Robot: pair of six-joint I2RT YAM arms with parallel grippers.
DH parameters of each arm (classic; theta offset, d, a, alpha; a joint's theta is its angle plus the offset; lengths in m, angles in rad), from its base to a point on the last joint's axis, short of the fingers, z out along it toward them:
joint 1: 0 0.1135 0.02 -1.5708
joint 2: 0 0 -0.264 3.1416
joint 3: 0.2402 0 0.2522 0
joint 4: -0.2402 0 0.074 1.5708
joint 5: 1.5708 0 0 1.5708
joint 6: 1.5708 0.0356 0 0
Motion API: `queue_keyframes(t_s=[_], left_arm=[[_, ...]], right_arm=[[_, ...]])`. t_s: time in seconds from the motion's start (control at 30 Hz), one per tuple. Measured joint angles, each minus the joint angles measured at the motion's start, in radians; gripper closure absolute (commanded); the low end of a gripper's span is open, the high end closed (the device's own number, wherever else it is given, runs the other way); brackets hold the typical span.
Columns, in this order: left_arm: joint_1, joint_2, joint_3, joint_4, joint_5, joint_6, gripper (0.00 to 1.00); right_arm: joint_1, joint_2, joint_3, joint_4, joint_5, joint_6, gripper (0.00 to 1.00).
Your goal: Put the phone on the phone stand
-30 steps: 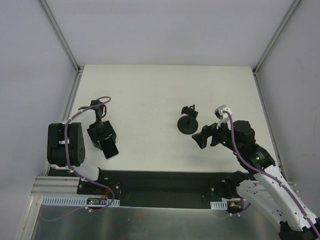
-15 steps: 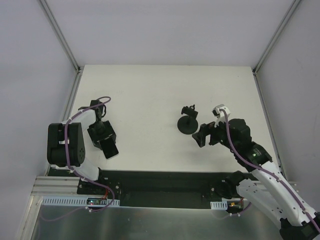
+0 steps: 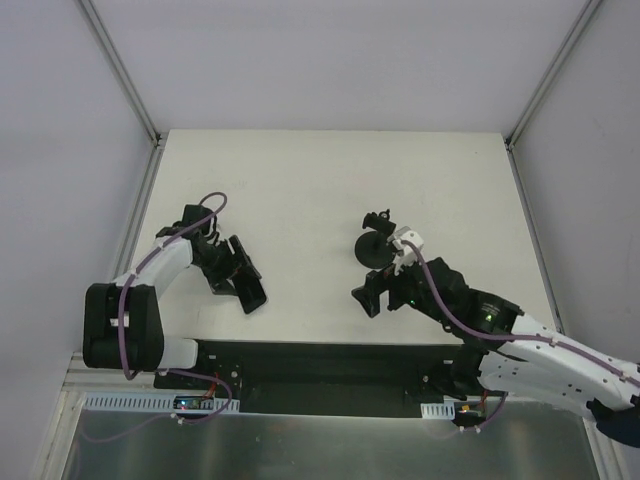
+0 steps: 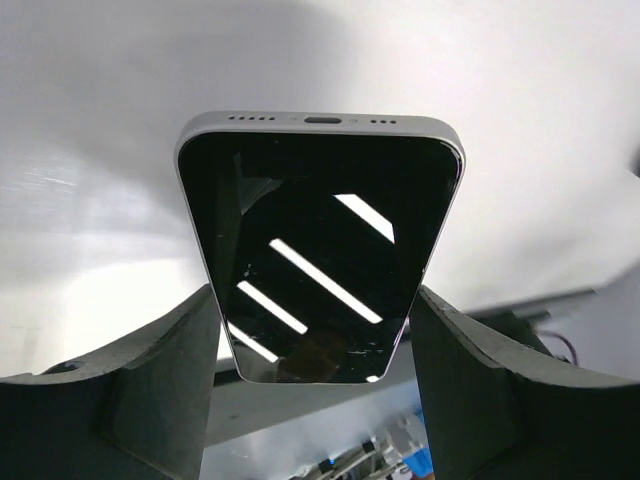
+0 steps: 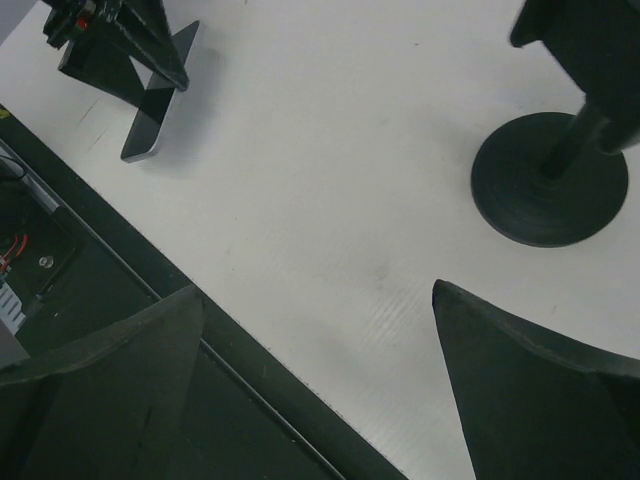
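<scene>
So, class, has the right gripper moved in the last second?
Yes. The right gripper moved left and down in the top view: from right of the phone stand to below it.

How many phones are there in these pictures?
1. The phone is gripped between the fingers of the left claw, to the left of the phone stand. No other phone shows in any view; nothing here looks able to hide one.

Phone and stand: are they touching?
Apart. The top view shows a wide stretch of bare table between the phone and the stand; the right wrist view shows the same gap.
</scene>
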Motion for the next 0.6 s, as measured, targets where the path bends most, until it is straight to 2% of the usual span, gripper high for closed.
queue_keyframes(t_s=[0.13, 0.3, 0.47, 0.6], left_arm=[[-0.029, -0.104, 0.0, 0.026, 0.13, -0.07, 1.0], [-0.046, -0.212, 0.0, 0.066, 0.245, -0.168, 1.0], [-0.081, -0.293, 0.0, 0.136, 0.34, -0.293, 1.0], [-0.106, -0.322, 0.0, 0.172, 0.376, -0.373, 1.0]], right_arm=[[0.142, 0.091, 0.011, 0.06, 0.114, 0.032, 0.01], [0.246, 0.275, 0.08, 0.146, 0.21, 0.06, 0.01], [0.284, 0.479, 0.205, 0.239, 0.225, 0.073, 0.01], [0.284, 0.615, 0.29, 0.318, 0.225, 0.099, 0.07]])
